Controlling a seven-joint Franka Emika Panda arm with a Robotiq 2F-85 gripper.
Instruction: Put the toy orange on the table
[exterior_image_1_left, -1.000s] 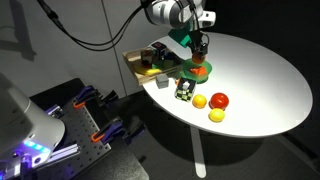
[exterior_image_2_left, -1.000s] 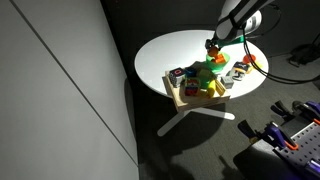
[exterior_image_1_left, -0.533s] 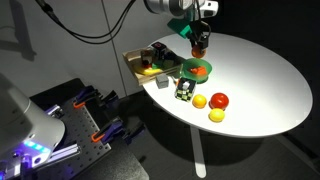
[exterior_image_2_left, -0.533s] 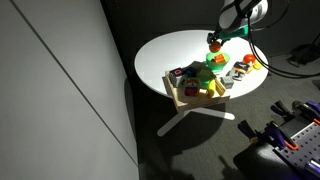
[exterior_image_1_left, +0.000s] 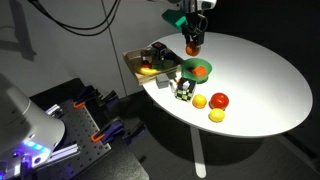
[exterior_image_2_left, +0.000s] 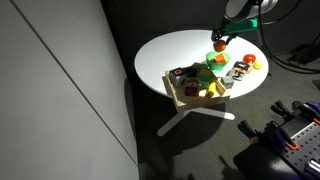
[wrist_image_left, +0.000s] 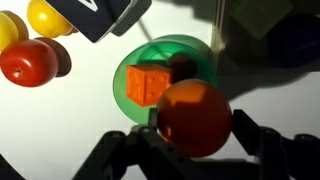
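My gripper (exterior_image_1_left: 193, 45) is shut on the toy orange (wrist_image_left: 193, 118), a deep-orange ball held between the two black fingers. It hangs well above the round white table (exterior_image_1_left: 260, 75), over a green bowl (exterior_image_1_left: 196, 70) that holds an orange cube (wrist_image_left: 145, 85). In the wrist view the orange fills the jaws, with the green bowl (wrist_image_left: 190, 55) below and behind it. The orange also shows in both exterior views (exterior_image_2_left: 219, 44).
A red fruit (exterior_image_1_left: 219, 100) and two yellow-orange fruits (exterior_image_1_left: 199, 101) (exterior_image_1_left: 217, 115) lie near the table's front edge. A wooden tray (exterior_image_1_left: 140, 62) of toys and a small black-and-white box (exterior_image_1_left: 184, 90) stand beside the bowl. Cables hang above.
The gripper has risen from the green bowl with the toy orange in it, now clearly higher above the table.
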